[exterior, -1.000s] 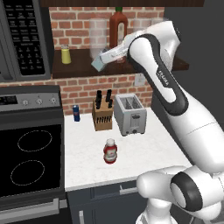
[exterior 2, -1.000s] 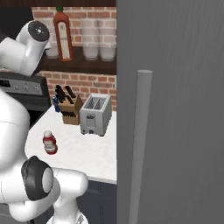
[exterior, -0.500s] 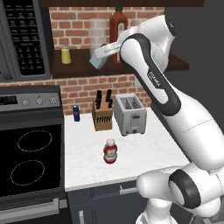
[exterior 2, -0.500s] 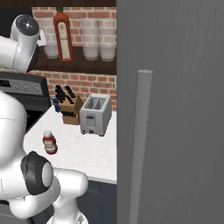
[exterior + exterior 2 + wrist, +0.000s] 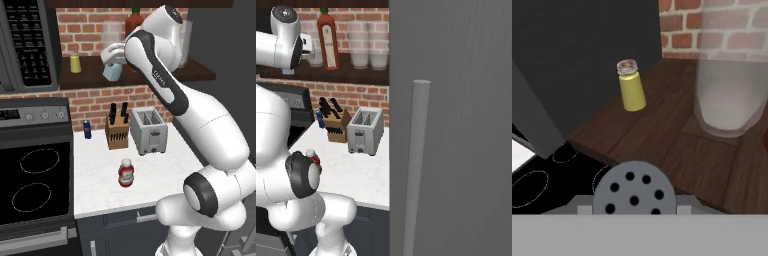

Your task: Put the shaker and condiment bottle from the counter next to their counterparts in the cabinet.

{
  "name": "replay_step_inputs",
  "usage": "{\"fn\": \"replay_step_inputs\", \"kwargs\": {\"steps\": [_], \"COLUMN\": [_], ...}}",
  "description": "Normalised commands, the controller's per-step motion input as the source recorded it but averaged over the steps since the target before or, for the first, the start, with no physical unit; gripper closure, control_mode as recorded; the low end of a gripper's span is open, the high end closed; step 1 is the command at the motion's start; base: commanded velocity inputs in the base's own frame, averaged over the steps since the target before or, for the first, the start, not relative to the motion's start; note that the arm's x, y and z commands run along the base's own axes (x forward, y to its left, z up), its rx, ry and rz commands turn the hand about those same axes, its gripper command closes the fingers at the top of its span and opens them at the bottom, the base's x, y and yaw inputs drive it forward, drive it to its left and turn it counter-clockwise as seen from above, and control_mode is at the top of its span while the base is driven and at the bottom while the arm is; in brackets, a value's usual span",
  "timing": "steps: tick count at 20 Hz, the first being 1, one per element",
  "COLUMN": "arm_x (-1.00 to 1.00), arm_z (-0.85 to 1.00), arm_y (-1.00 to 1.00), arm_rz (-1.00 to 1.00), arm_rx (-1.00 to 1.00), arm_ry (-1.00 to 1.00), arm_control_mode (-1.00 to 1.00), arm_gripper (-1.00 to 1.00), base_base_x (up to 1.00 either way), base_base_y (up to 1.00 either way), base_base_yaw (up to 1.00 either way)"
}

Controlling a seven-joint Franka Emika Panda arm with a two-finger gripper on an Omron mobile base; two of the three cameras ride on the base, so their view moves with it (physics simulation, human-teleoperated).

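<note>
Left base view: you see the gripper [image 5: 111, 59] raised at the cabinet [image 5: 150, 75] shelf, clenched on the shaker [image 5: 112, 72], which hangs at the shelf's front edge. The yellow shaker [image 5: 75, 62] stands well apart to its left on the shelf, and the tall red-brown bottle [image 5: 133, 23] stands behind the arm. The condiment bottle [image 5: 126, 173] stands upright on the counter [image 5: 100, 170], in front of the knife block [image 5: 117, 131] and toaster [image 5: 148, 131]. Its label cannot be read. A small blue can [image 5: 87, 129] stands beside the stove [image 5: 34, 180].

Right base view: the tall red-brown bottle [image 5: 328, 39] shows a white label; you cannot read its print. Stacked cups [image 5: 360, 44] stand to its right.

Hand view: the shaker's perforated grey cap [image 5: 634, 188] sits at the bottom, above the shelf board. The yellow shaker [image 5: 631, 85] stands ahead, beside a translucent cup [image 5: 732, 75].
</note>
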Motion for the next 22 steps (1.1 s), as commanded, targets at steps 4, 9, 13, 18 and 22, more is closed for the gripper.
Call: {"fn": "replay_step_inputs", "kwargs": {"steps": [4, 9, 13, 18, 22], "arm_x": [0.0, 0.0, 0.0, 0.05, 0.18], "arm_z": [0.0, 0.0, -0.01, -0.04, 0.0], "arm_y": [0.0, 0.0, 0.0, 0.02, 0.07], "arm_rz": [0.0, 0.0, 0.0, -0.01, -0.05], "arm_rx": [0.0, 0.0, 0.0, 0.0, -0.01], "arm_ry": [0.0, 0.0, 0.0, 0.0, 0.0], "arm_control_mode": [-1.0, -1.0, -1.0, -1.0, -1.0], "arm_gripper": [1.0, 1.0, 1.0, 1.0, 1.0], "base_base_x": [0.0, 0.0, 0.0, 0.0, 0.0], "base_base_y": [0.0, 0.0, 0.0, 0.0, 0.0], "base_base_yaw": [0.0, 0.0, 0.0, 0.0, 0.0]}}
